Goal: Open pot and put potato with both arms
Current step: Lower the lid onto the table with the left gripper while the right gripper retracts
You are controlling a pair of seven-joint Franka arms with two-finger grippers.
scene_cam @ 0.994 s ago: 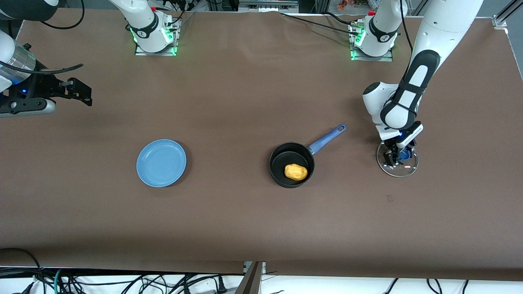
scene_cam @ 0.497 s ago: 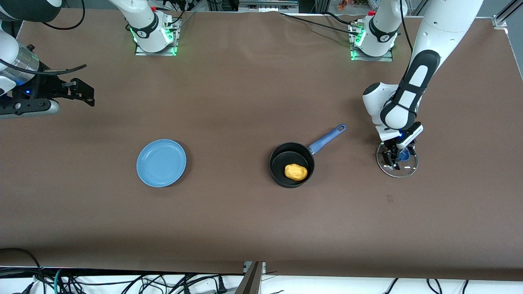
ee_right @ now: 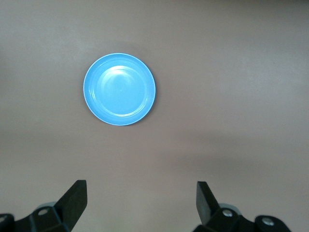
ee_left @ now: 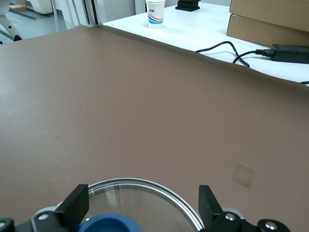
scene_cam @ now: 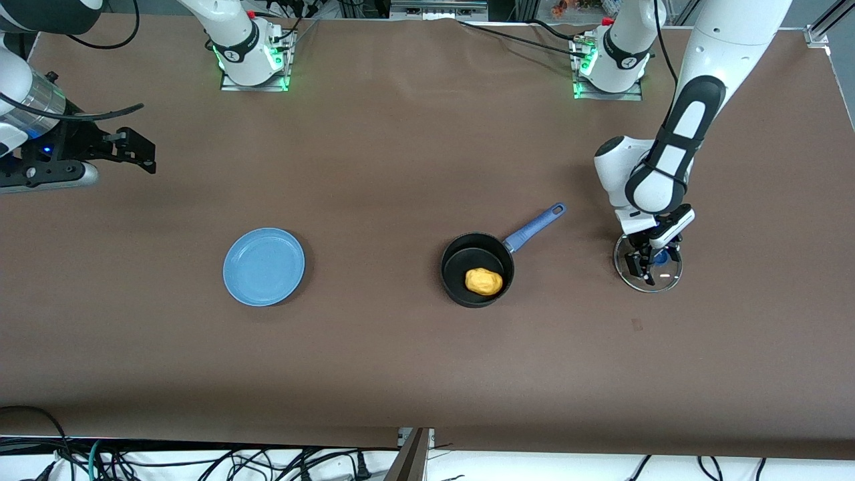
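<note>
Black pot (scene_cam: 477, 268) stands uncovered mid-table with the potato (scene_cam: 483, 281) inside. Its glass lid (scene_cam: 648, 264) lies flat toward the left arm's end. Left gripper (scene_cam: 649, 262) sits over the lid's knob (ee_left: 107, 224), fingers spread wide, gripping nothing. Right gripper (ee_right: 140, 205) waits aloft, wide open.

A: Where does the potato (scene_cam: 483, 281) lie?
B: In the pot (scene_cam: 477, 269), near the middle of the bench (scene_cam: 401, 167).

A: And the lid (scene_cam: 648, 264)?
B: Flat on the bench toward the left arm's end, well apart from the pot.

A: The plate (scene_cam: 264, 266)?
B: Toward the right arm's end, level with the pot.
</note>
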